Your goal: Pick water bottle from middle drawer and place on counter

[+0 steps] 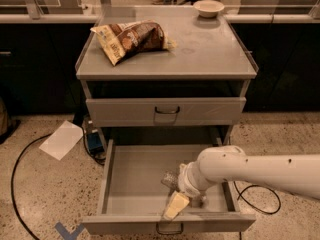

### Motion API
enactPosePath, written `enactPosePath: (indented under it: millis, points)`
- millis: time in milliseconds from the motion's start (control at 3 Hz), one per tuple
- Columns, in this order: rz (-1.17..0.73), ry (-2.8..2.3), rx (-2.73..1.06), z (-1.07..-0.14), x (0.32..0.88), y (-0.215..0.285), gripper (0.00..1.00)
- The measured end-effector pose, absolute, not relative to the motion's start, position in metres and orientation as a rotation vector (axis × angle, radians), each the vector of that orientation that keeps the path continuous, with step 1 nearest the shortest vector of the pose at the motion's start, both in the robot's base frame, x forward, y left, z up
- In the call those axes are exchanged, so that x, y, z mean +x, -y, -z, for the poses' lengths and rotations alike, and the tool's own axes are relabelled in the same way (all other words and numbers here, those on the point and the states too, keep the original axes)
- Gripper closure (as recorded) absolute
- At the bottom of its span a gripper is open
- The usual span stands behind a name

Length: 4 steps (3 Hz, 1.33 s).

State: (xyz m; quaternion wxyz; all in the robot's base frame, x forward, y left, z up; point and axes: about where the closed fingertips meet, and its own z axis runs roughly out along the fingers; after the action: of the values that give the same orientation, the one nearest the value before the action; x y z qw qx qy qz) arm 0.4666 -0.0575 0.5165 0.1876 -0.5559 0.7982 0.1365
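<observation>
The middle drawer (116, 184) is pulled open: a shallow grey tray with a dark loop handle at its front. Inside it, right of centre, a clear crinkly piece of the water bottle (169, 178) shows; the rest is hidden behind my white arm. My gripper (176, 205) reaches down into the drawer near its front wall, right beside the bottle, with a cream-coloured tip showing. The counter (200, 49) is the flat grey cabinet top above.
A brown-and-cream snack bag (131, 39) lies on the counter's left part, and a small white bowl (208, 7) stands at its back right. A closed drawer (166, 111) sits above the open one. A white sheet (61, 139) and black cables (20, 184) lie on the floor.
</observation>
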Motion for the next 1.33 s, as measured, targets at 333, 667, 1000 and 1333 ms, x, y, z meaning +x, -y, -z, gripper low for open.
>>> enactPosePath:
  millis: [333, 667, 1000, 1333]
  points:
    - [-0.332, -2.265, -1.531, -0.497, 0.476, 0.048, 0.00]
    - [-0.280, -2.311, -1.422, -0.486, 0.498, 0.046, 0.00]
    - [-0.246, -2.342, -1.345, -0.474, 0.523, 0.044, 0.00]
    - [-0.246, -2.342, -1.344, -0.474, 0.523, 0.044, 0.00]
